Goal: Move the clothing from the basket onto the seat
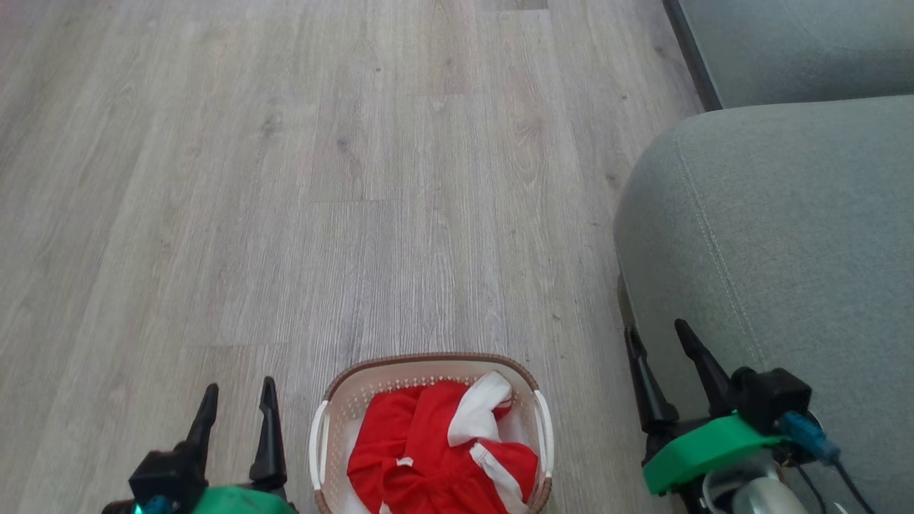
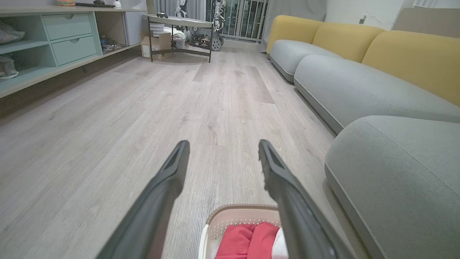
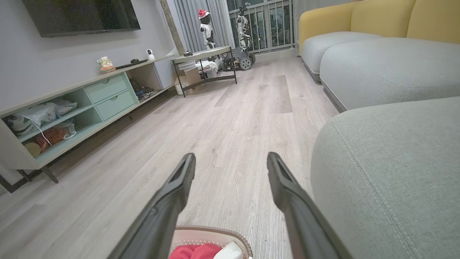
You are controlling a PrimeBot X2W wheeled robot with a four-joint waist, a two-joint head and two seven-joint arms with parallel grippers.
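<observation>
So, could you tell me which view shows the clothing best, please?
The head view: the red clothing lies nearly whole in the basket. Both wrist views catch just a strip at their bottom edge.

Basket (image 1: 343, 408) + clothing (image 1: 421, 450) near ends off btm edge; garment count unclear, perhaps two.

A home living room: sofa (image 3: 391, 154), wall television (image 3: 79, 16), media shelf (image 3: 72, 104).
</observation>
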